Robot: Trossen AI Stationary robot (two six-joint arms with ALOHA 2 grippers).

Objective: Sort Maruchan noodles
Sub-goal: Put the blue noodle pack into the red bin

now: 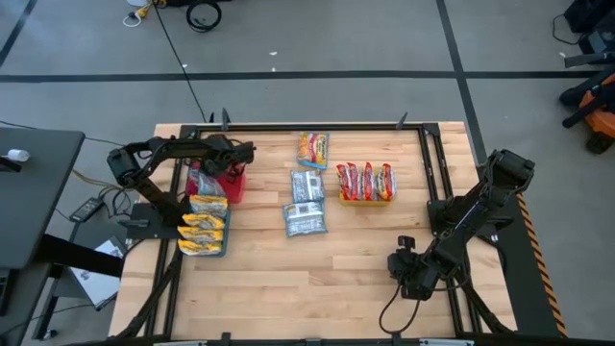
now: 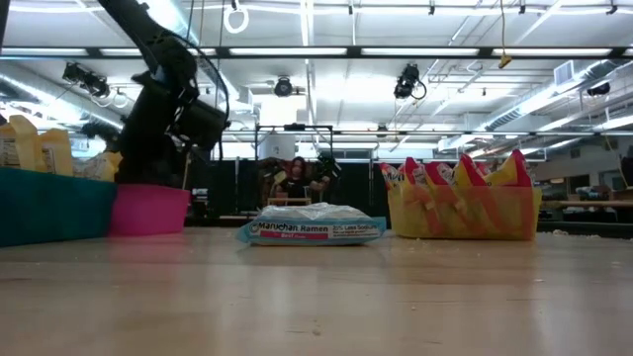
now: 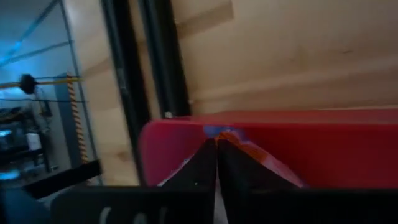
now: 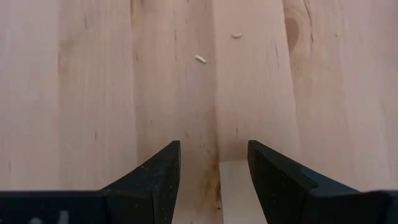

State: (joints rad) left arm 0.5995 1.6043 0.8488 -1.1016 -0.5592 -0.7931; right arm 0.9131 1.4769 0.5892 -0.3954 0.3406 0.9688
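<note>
High view: the left gripper [image 1: 233, 156] is held over the red bin [image 1: 219, 183] at the table's left side. Just beyond that bin, toward the near edge, a blue bin [image 1: 204, 248] is filled with yellow-orange Maruchan packets [image 1: 205, 223]. Well off to the gripper's right, an orange packet [image 1: 312, 150] and two silver-blue packets [image 1: 307, 202] lie loose on the wood, and farther on a yellow bin [image 1: 365, 199] holds red packets [image 1: 366, 180]. The right gripper [image 1: 407, 267] waits low over bare table, well apart from all packets.

Low view: the left arm [image 2: 163, 94] is seen descending over the red bin [image 2: 148, 210]. One silver-blue packet [image 2: 311, 227] lies flat at centre; the yellow bin [image 2: 463, 213] is seen with the red packets [image 2: 455, 178] standing in it.

Left wrist view: the fingers [image 3: 202, 168] are pressed together to a thin seam, and a sliver of orange-and-blue wrapper [image 3: 239, 143] is seen behind their tips, inside the red bin. The kind of packet cannot be told with certainty.

Right wrist view: the fingers [image 4: 155, 171] are spread apart with nothing between them; only wood and crumbs are seen.

Judgement: a packet is already in the red bin. The loose packets remain to be sorted.
</note>
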